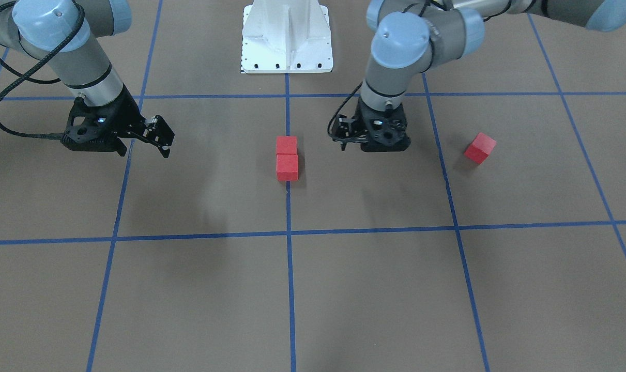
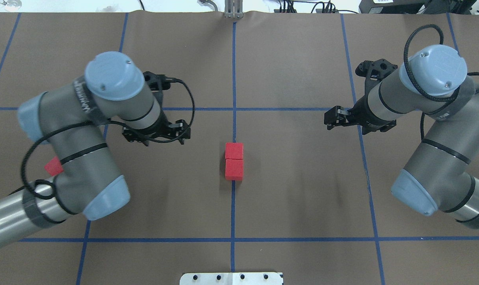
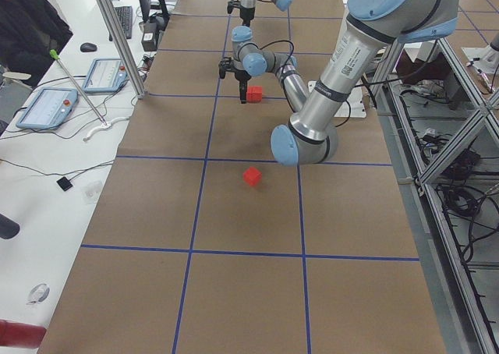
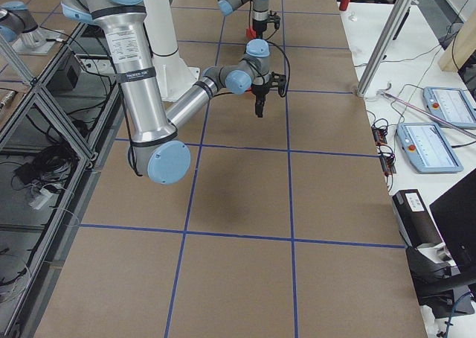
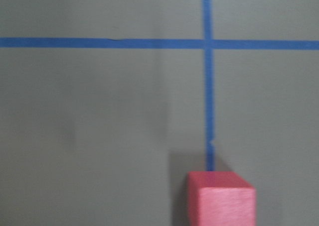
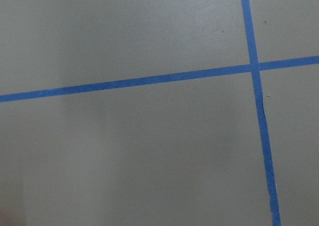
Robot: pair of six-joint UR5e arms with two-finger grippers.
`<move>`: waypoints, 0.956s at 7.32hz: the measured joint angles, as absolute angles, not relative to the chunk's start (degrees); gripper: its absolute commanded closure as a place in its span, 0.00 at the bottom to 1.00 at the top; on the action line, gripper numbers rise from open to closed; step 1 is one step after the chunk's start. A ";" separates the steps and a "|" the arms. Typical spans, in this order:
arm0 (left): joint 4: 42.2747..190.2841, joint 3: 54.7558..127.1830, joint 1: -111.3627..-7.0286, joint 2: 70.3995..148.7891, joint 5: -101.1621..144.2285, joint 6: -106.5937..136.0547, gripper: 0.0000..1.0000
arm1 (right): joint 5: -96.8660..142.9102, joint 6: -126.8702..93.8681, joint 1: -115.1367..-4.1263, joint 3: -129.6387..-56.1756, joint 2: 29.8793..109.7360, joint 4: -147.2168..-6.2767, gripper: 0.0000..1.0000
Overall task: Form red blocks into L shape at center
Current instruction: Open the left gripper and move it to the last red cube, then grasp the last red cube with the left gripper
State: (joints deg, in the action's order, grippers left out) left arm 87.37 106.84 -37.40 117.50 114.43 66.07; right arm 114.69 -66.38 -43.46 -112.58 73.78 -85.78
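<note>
Two red blocks (image 1: 286, 145) (image 1: 287, 167) sit touching in a short straight line on the middle blue tape line at the center (image 2: 271, 158); the overhead view shows them too (image 2: 234, 151) (image 2: 234, 169). A third red block (image 1: 479, 148) lies apart on my left side, partly hidden under my left arm in the overhead view (image 2: 53, 167). My left gripper (image 1: 342, 143) (image 2: 183, 133) hangs open and empty beside the pair. Far off on the other side, my right gripper (image 1: 167, 145) (image 2: 327, 120) is open and empty too. The left wrist view shows one red block (image 5: 222, 198).
The white robot base (image 1: 287, 36) stands at the table's robot-side edge. Blue tape lines (image 2: 233, 79) cross the brown surface. Tablets (image 3: 47, 108) and cables lie on the white bench beyond the table, where a person's dark sleeve (image 3: 27, 26) shows.
</note>
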 measured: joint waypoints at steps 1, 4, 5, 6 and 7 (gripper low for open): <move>89.02 111.21 -39.14 109.01 114.50 66.40 0.00 | 114.57 -66.41 -43.48 -112.60 73.80 -85.78 0.00; 94.02 114.41 -45.89 93.37 118.61 71.70 0.00 | 114.31 -66.75 -43.46 -112.69 73.89 -85.78 0.00; 96.30 113.47 -46.85 91.19 119.34 78.21 0.00 | 114.26 -66.93 -43.43 -112.69 73.86 -85.78 0.00; 101.65 111.44 -47.17 89.51 119.59 85.59 0.00 | 114.21 -67.01 -43.42 -112.65 73.84 -85.78 0.00; 107.57 108.91 -47.25 88.43 119.63 91.52 0.00 | 114.16 -67.04 -43.42 -112.61 73.81 -85.78 0.00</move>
